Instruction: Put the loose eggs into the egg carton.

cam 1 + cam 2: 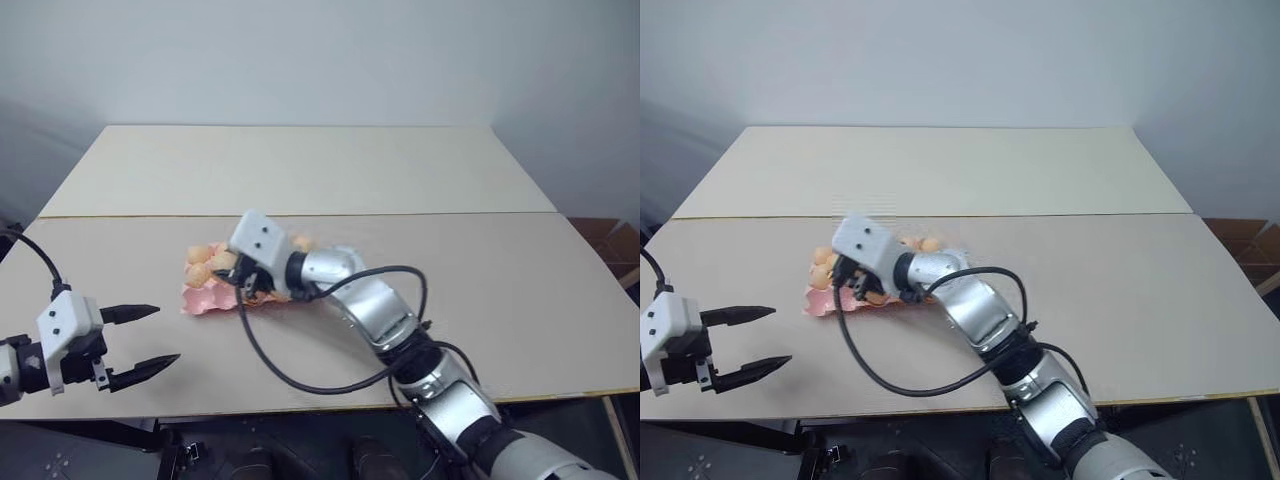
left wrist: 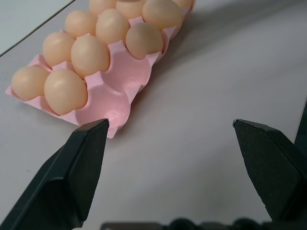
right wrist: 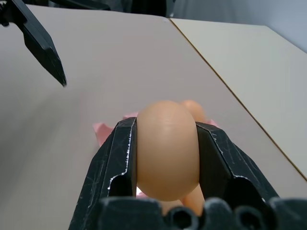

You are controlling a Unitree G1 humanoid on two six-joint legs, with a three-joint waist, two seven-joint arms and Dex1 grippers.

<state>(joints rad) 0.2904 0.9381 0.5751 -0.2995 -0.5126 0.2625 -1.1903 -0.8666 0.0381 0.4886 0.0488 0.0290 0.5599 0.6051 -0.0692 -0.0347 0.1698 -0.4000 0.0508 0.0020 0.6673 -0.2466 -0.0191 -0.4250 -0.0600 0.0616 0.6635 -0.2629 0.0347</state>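
Counting one egg carton point(image 2: 120, 86), pale pink, lying on the tan table point(image 1: 480, 290) near its middle, a little toward nine o'clock; counting at least nine eggs seated in its cups in the left wrist view, among them one point(image 2: 64, 91) in the corner region nearest that camera, with an empty cup just beside it at the carton's near edge; leaving the full count open, since the far end of the carton is running out of that view and the right arm is covering part of it in the head views; counting one further egg point(image 3: 167, 146), clamped upright between the two black fingers point(image 3: 120, 158) of the right gripper point(image 1: 243, 282), clenched tight on the egg's sides and hanging over the carton, with pink tray showing just behind it; finding the left gripper point(image 1: 145, 340) at about eight o'clock on the table, well apart from the carton, released, fingers spread wide, holding nothing, touching nothing, tips pointing toward three o'clock; seeing one of its tips point(image 3: 53, 64) in the right wrist view, above bare table.
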